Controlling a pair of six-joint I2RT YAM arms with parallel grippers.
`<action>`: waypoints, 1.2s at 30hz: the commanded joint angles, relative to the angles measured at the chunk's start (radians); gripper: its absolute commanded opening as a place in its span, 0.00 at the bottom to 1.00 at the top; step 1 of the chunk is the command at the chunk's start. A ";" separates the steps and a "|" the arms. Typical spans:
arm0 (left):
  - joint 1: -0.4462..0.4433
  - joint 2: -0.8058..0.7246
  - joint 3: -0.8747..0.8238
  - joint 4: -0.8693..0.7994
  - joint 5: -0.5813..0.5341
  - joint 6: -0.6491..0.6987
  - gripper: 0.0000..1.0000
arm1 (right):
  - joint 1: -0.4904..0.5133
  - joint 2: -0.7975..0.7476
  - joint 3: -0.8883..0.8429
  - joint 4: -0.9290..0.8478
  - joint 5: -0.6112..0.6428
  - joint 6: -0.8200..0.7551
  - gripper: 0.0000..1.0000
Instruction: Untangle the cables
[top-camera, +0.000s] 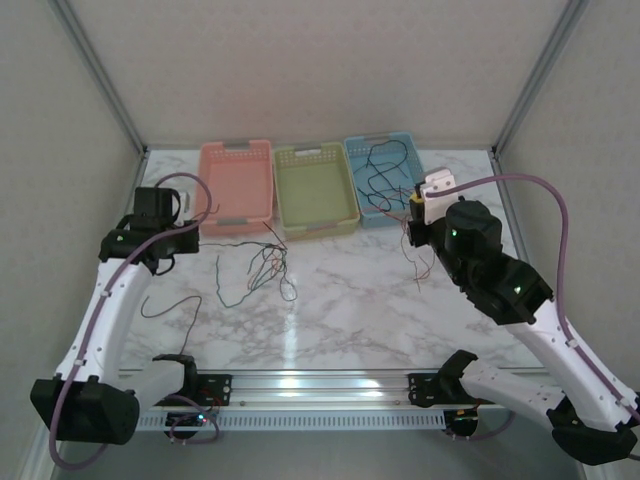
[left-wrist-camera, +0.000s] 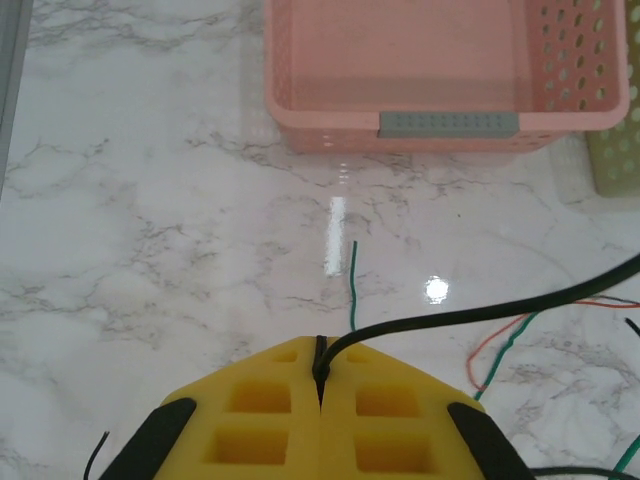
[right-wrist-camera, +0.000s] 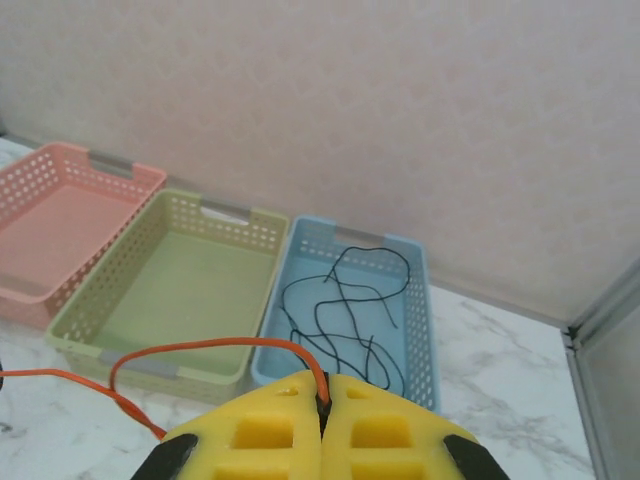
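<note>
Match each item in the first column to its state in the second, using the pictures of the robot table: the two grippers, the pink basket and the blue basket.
Column A
1. left gripper
2. right gripper
3. pink basket
4. blue basket

Column B
a. contains loose black cables
b. jaws shut on an orange cable
c. empty
d. jaws shut on a black cable

Pairs: 1-d, 2-b, 3-c, 4-a
</note>
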 joint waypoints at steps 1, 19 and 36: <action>0.044 0.003 -0.013 -0.025 -0.047 -0.053 0.00 | -0.005 -0.032 0.039 -0.019 0.137 -0.053 0.00; 0.058 -0.029 -0.039 0.020 0.151 -0.023 0.04 | -0.045 -0.002 0.030 -0.041 -0.143 0.012 0.00; -0.272 -0.098 0.023 0.138 0.560 0.144 0.85 | -0.045 0.096 -0.006 0.047 -0.504 0.071 0.00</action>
